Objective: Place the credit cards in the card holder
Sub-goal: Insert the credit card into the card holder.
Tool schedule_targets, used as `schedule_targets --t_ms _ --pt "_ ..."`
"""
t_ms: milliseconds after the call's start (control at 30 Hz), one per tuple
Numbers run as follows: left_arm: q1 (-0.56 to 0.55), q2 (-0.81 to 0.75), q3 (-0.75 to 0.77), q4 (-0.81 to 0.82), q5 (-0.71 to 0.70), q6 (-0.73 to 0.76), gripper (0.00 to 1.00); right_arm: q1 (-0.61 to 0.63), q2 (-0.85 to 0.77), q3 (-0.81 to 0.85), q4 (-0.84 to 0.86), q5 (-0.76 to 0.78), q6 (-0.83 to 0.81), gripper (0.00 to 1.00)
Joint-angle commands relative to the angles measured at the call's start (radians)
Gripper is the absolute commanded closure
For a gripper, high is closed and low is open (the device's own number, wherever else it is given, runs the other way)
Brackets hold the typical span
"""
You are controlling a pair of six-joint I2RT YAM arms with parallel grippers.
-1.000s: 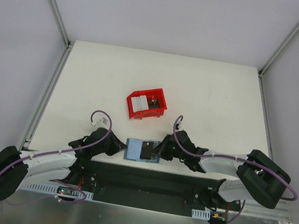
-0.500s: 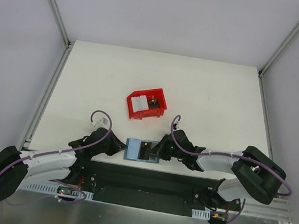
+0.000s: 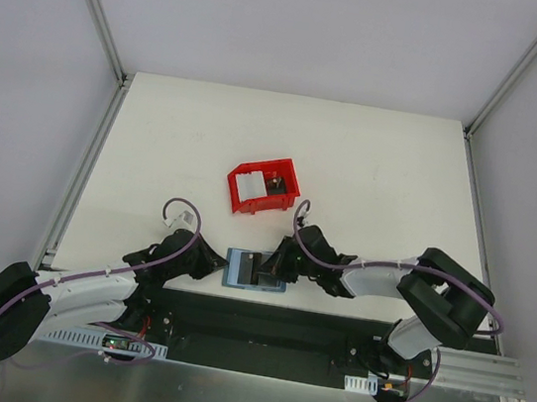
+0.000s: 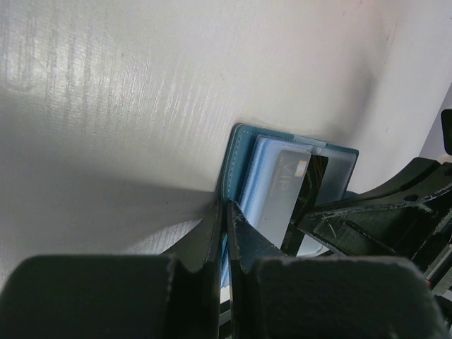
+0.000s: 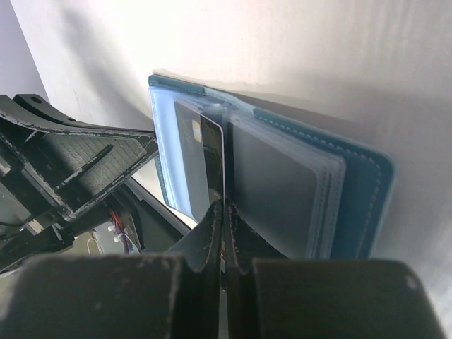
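The teal-blue card holder [image 3: 239, 269] lies spread open at the table's near edge, its pale blue pockets [image 5: 282, 187] facing up. My left gripper [image 3: 222, 268] is shut on the holder's left teal edge [image 4: 236, 166]. My right gripper [image 3: 275, 265] is shut on a dark credit card [image 5: 212, 152]. The card lies nearly flat over the middle of the holder, its far end among the pockets. Its part marked VIP [image 4: 281, 187] is already inside a pocket and looks grey through it. Further pale credit cards [image 3: 247, 188] sit in the red bin.
The red plastic bin [image 3: 287, 179] stands a short way behind the holder, near the table's middle. The table's front edge and the arms' black mounting bar [image 3: 261, 325] run just below the holder. Metal frame posts [image 3: 101, 23] rise at both back corners.
My right gripper has slid left with the dark card, from the holder's right edge to over its middle. The left gripper and the holder have stayed put.
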Motion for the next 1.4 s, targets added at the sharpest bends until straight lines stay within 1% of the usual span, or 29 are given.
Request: schedule_targets --t_ms 0,133,233,300,400,500,667,1167,1367 --pt "-0.004 -0.007 -0.009 -0.005 0.004 0.001 1.00 0.013 0.051 0.064 0.011 -0.039 -0.049 0.99" --pt "-0.004 -0.027 -0.018 -0.009 -0.004 -0.005 1.00 0.013 0.026 0.077 -0.022 -0.010 -0.089 0.95" --pt "-0.002 -0.040 -0.020 -0.020 -0.009 -0.004 1.00 0.012 -0.024 0.098 -0.132 0.037 -0.146 0.85" --pt "-0.004 -0.044 -0.020 -0.025 -0.010 -0.001 1.00 0.013 -0.051 0.115 -0.204 0.069 -0.186 0.80" --pt "-0.004 -0.043 -0.017 -0.025 -0.009 0.004 1.00 0.015 -0.071 0.127 -0.252 0.089 -0.212 0.74" --pt "-0.004 -0.035 -0.010 -0.025 -0.007 0.010 1.00 0.020 -0.065 0.140 -0.254 0.073 -0.224 0.71" --pt "-0.004 -0.024 -0.004 -0.026 -0.007 0.013 1.00 0.029 -0.015 0.176 -0.263 0.037 -0.234 0.69" --pt "-0.004 -0.023 -0.004 -0.020 -0.009 0.015 1.00 0.038 0.092 0.291 -0.263 -0.056 -0.283 0.69" --pt "-0.004 -0.023 -0.004 -0.020 -0.009 0.015 1.00 0.047 0.092 0.307 -0.249 -0.069 -0.292 0.69"
